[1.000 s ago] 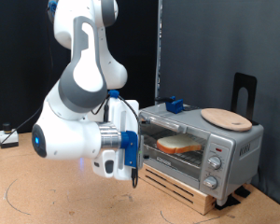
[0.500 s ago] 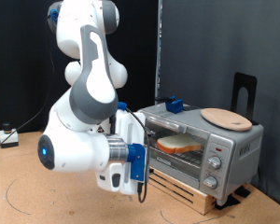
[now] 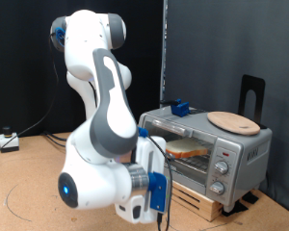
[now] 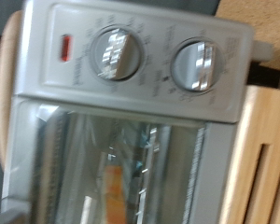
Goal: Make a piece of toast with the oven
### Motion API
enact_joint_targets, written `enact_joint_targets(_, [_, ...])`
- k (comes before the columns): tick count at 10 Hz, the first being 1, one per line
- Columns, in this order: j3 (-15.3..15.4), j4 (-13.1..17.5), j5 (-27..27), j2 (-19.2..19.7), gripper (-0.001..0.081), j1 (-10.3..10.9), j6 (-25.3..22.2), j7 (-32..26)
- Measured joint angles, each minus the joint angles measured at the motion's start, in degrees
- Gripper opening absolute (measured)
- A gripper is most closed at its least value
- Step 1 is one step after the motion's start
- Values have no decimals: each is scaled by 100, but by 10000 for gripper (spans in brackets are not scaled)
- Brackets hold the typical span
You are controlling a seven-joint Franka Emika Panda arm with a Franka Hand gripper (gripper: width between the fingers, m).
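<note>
toast sits inside the oven, lying flat on the wire rack behind the shut glass door, across the middle and toward the right of the oven's window in the exterior view. it looks light and soft, a thin slice with a firmer crust, likely to crumble or dent under a hard pinch; the crust edges seem the best place to take hold, gently. in the wrist view it shows only as an orange-brown streak through the blurred glass.

the gripper hangs low at the near left of the oven, just in front of its lower left corner, well below the toast and apart from it, with the door between them. it holds nothing that i can see, but i cannot tell whether its fingers stand apart or together. the wrist camera looks at the two knobs on the control panel, close up. a round wooden board rests on the oven's top.
</note>
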Motion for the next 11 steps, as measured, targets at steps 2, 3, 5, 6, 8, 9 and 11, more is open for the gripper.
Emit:
enact_joint_targets(2, [0,355,-68,392,804,153,68,3])
enact_joint_targets(3, [1,514,-85,566,804,217,69,5])
enact_joint_targets(5, [2,755,-86,840,804,325,141,44])
enact_joint_targets(6, [9,860,-82,959,804,383,166,57])
enact_joint_targets(8, [86,1008,-55,1153,804,508,183,67])
enact_joint_targets(9, [148,1022,-40,1192,804,580,182,66])
enact_joint_targets(11, [313,1016,0,1212,804,703,169,66])
